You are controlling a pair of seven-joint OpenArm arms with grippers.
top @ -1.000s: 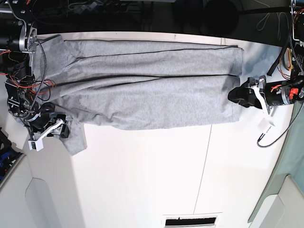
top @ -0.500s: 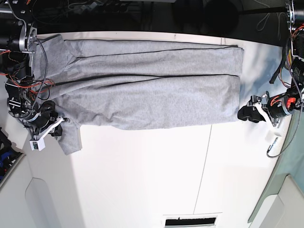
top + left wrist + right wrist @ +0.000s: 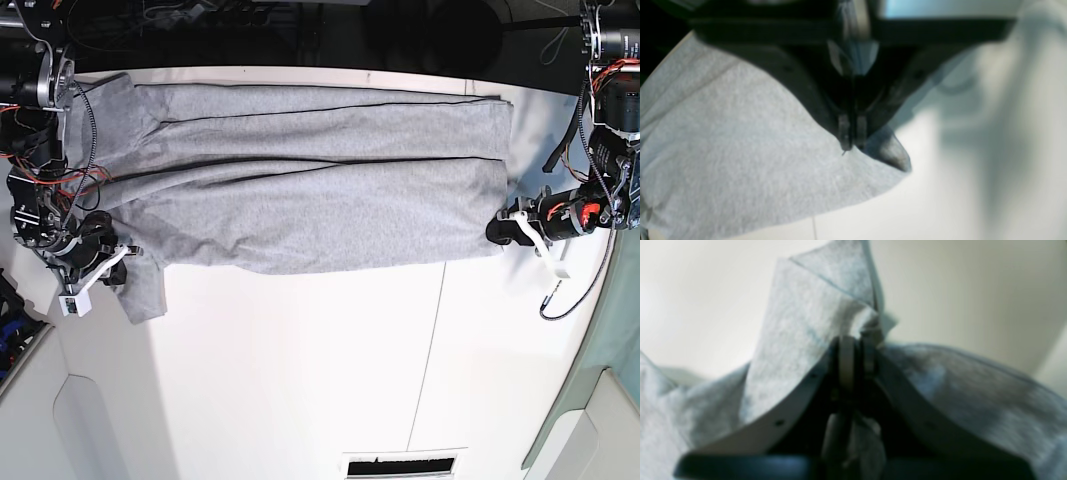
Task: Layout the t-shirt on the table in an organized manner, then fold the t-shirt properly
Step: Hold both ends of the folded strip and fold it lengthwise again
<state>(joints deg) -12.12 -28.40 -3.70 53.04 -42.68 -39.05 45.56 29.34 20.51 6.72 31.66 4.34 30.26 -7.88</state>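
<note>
Grips have just closed at both ends of the shirt (image 3: 310,190). A few seconds ago both my pincers stood partly open beside the cloth; now each is clamped on fabric. My left pincer (image 3: 850,141) has its jaws pressed together on the shirt's (image 3: 740,153) hem corner, near the table's (image 3: 940,206) bare white top. My right pincer (image 3: 857,346) pinches a bunched fold of the shirt (image 3: 806,326) at the sleeve end, the cloth standing up in a peak between the jaws.

Seen from above, the shirt lies stretched lengthwise across the far half of the table (image 3: 300,380), folded in on itself, with my left pincer (image 3: 503,226) at one end and my right pincer (image 3: 115,262) at the other. With both ends held, I judge the next step is to lift and fold.

No lettering, brand or label can be read anywhere; the side facing up is plain grey.
</note>
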